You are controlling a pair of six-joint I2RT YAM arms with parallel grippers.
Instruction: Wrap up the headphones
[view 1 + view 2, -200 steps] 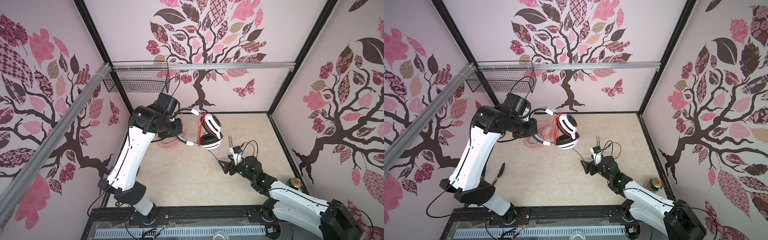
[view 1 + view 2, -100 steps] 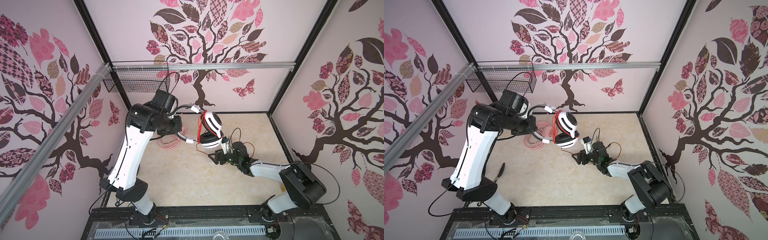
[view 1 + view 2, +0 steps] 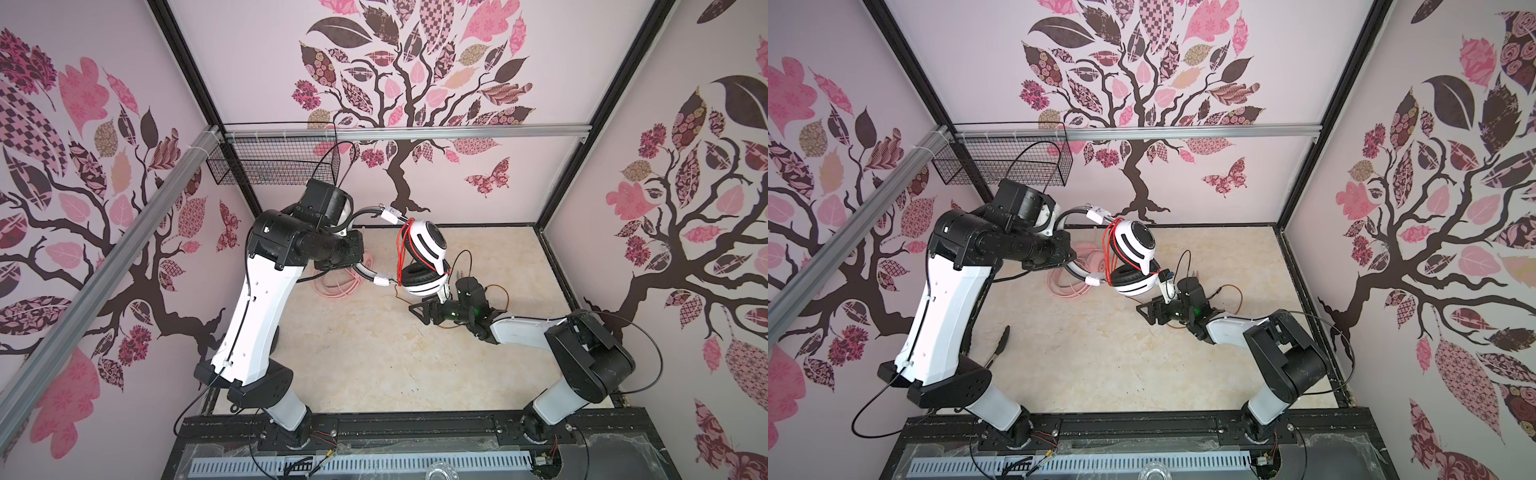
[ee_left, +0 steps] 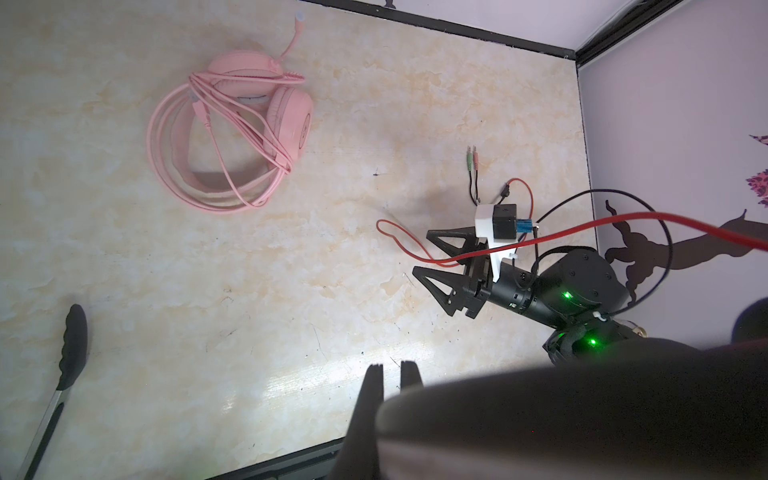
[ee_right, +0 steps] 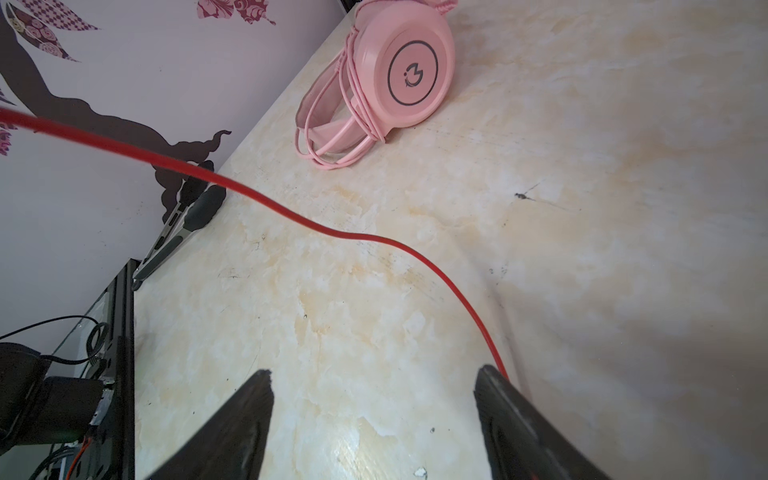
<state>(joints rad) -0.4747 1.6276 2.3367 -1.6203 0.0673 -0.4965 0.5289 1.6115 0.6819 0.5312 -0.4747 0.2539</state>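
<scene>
**Headphones wrap: white-and-black headset (image 3: 424, 253) aloft, cable part-wound**

Position: headset held clear above the bench (image 4: 249, 291), near its middle in both top views; left hand (image 4: 390, 368) closed on the headband, which fills the near foreground of the left wrist view as a dark blur; a few turns of red cable (image 5: 332, 235) already lie around the earcups (image 3: 1136, 249); the free length drops to the bench and ends in the twin plugs (image 4: 472, 160).

Right hand (image 5: 372, 374) low over the bench, just below the headset; jaws wide apart, gripping nothing; the cable runs past one finger (image 5: 511, 399) and out of sight behind it; cannot tell whether it lies inside the gap or just outside it.

Pink headset (image 4: 232, 137) on the bench toward the back, its own cable looped round it; looks finished; leave it alone.

Step in hand, as I read it: catch the free cable for the next turn.

- Get the strand squarely between the fingers before closing; a pinch on the edge would likely slip.
- Take hold fairly close to the cups, so the loop stays short and lands on the existing turns.
- Wind the same way as the laid turns, under light tension; too much pull could twist the headset in the left hand's grip.
- Keep the left hand steady and high, so the cups stay clear of the bench.
- Watch the plugs trailing; they may snag the right arm's own wiring.
</scene>
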